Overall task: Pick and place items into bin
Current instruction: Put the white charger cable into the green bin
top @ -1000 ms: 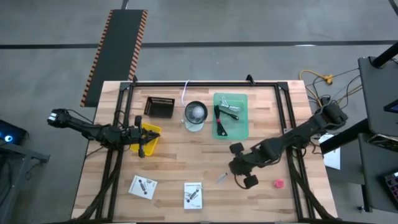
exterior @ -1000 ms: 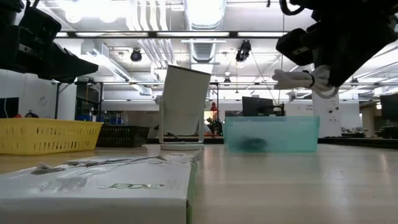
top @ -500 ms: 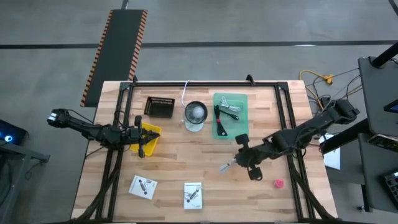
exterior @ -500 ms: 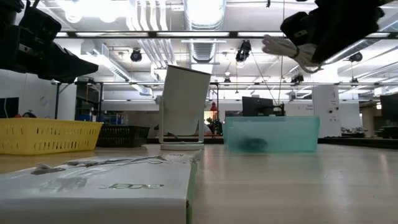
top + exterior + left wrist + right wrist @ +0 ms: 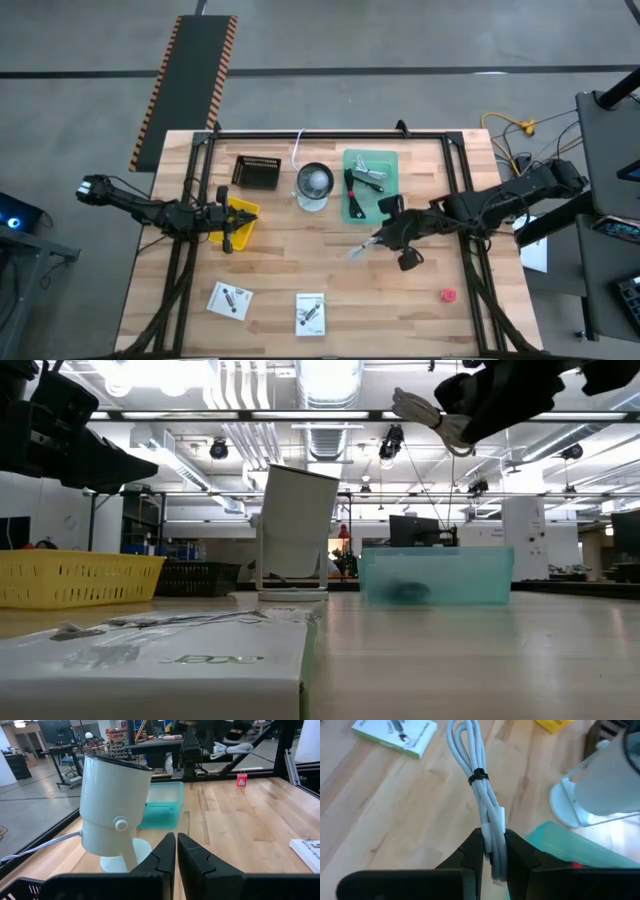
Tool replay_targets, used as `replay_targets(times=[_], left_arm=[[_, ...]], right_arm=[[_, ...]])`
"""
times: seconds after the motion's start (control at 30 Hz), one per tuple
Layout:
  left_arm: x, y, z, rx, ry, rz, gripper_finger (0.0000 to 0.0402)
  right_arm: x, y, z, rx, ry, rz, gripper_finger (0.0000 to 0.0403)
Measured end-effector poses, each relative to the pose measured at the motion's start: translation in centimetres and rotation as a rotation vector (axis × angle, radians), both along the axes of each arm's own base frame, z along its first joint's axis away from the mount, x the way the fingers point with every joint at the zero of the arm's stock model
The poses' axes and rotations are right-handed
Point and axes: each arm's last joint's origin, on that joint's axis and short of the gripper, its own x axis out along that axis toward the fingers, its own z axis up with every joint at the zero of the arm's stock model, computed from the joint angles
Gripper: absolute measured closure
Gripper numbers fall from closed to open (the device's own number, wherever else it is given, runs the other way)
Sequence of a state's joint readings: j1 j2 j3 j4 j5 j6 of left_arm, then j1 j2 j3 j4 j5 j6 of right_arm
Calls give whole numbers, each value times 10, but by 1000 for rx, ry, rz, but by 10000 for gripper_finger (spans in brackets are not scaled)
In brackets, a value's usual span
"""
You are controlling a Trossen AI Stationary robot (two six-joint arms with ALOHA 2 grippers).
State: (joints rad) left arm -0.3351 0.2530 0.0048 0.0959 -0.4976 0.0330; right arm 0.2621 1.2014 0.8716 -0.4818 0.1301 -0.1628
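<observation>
My right gripper (image 5: 380,238) is shut on a bundled white cable (image 5: 358,250), in the air just near of the teal bin (image 5: 389,205). The bin holds a bundled black cable and a bundled white cable. In the low view the cable (image 5: 420,408) sticks out of the gripper high above the table. A pink-red lump (image 5: 448,295) lies at the near right of the table. Two white cards (image 5: 230,300) (image 5: 311,313) lie near the front edge. My left gripper (image 5: 176,854) stays shut and empty over the yellow basket (image 5: 245,232). My right gripper pinches the cable bundle near one end (image 5: 493,836) between its two fingers, which lie along the bundle. They slant downward from the table's right side. The rest of the bundle, bound by a black tie (image 5: 478,774), juts out beyond the fingertips, clear of the table.
A white appliance on a round foot (image 5: 314,185) stands left of the bin, with a black basket (image 5: 256,172) farther left. Black rails run along the table's left, right and far sides. Bare wood lies between the bin and the cards.
My right gripper has risen and gone toward the table's far edge, nearer the teal bin, tipping more level on the way. It stays shut on the cable, which has gone up with it and hangs clear of the table.
</observation>
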Motion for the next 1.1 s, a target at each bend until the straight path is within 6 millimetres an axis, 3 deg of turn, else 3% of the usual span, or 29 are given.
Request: replay_targets(times=[0.5, 0.83, 1.1], left_arm=[[0, 0, 0, 0, 1, 0, 400], [0, 0, 0, 0, 0, 0, 400], [0, 0, 0, 0, 0, 0, 400]], right_arm=[[4, -57, 6, 90, -13, -34, 360], [-2, -95, 9, 279, 22, -312, 360], [5, -104, -5, 222, -4, -496, 360]])
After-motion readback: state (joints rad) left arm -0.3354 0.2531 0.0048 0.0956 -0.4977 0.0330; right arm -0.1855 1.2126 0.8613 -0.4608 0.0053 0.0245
